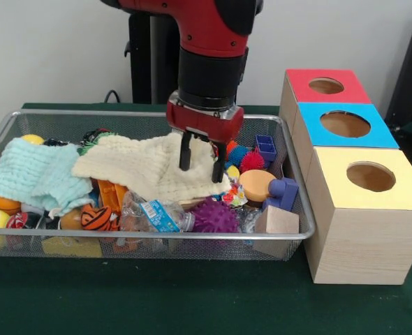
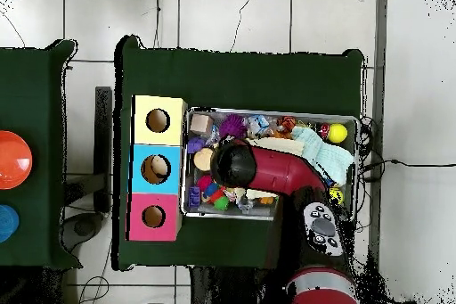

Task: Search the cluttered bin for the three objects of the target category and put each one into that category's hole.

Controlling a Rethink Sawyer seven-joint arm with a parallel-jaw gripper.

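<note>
We log the gripper (image 1: 200, 162) in the bin (image 1: 10, 120), fingers apart, tips on a cream cloth (image 1: 146, 165). One confetti lump (image 1: 234, 195) peeks beside a purple spiky ball (image 1: 215, 217). The yellow box's hole (image 1: 371, 176) stands outside the bin.

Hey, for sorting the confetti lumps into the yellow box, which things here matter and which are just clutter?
For the job: wire bin; gripper, open, down on the cream cloth; one confetti lump showing at that cloth's edge; yellow box's hole.
Just lying about: pale blue cloth; purple spiky ball; clear wrapper; wooden block; blue-topped box; red-topped box.
</note>
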